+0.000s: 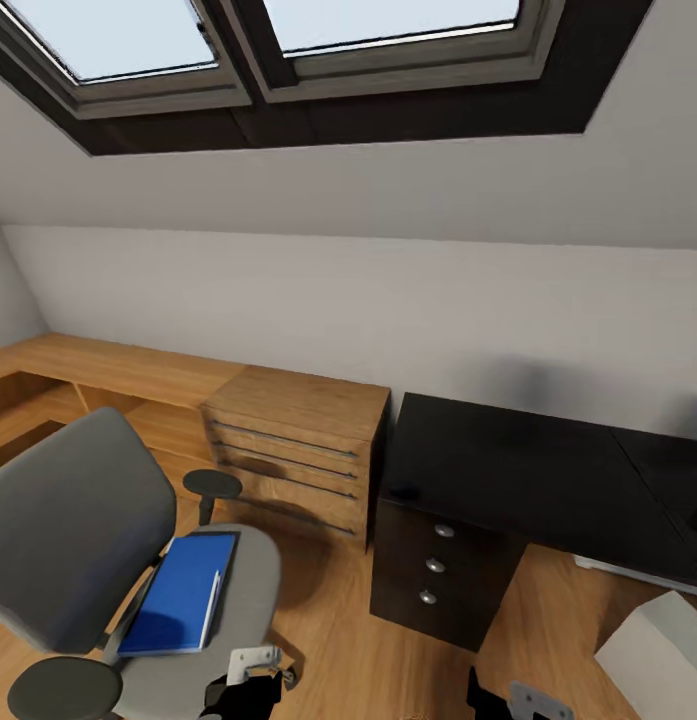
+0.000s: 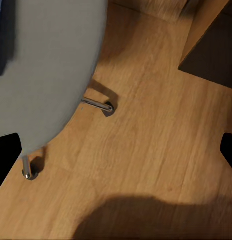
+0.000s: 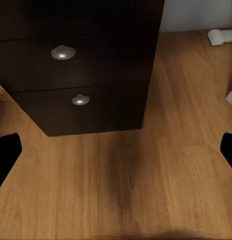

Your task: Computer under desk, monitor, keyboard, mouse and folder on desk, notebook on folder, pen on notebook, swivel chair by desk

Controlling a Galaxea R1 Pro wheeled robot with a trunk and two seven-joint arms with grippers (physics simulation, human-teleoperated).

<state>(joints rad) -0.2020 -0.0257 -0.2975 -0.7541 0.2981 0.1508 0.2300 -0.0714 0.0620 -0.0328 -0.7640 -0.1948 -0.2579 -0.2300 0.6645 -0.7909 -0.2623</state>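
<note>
My left hand (image 1: 250,678) is hanging low with fingers spread apart, just beside the swivel chair (image 1: 98,540), whose seat is carrying the blue folder (image 1: 180,592). My right hand (image 1: 518,700), fingers likewise apart, is hovering before the dark counter (image 1: 528,480).

We're in an attic room of a home, set up as a study corner. Up at twelve o'clock a sloped white ceiling (image 1: 388,190) carries dark-framed skylights (image 1: 288,40). At four o'clock stands a black desk (image 1: 528,480) with a stack of knobbed drawers (image 1: 435,565); at seven o'clock, a low wooden drawer chest (image 1: 293,450) beside built-in wooden shelving (image 1: 98,385). At eight o'clock sits a grey swivel chair (image 1: 78,530), all on a warm wood-plank floor (image 1: 338,640).
</note>
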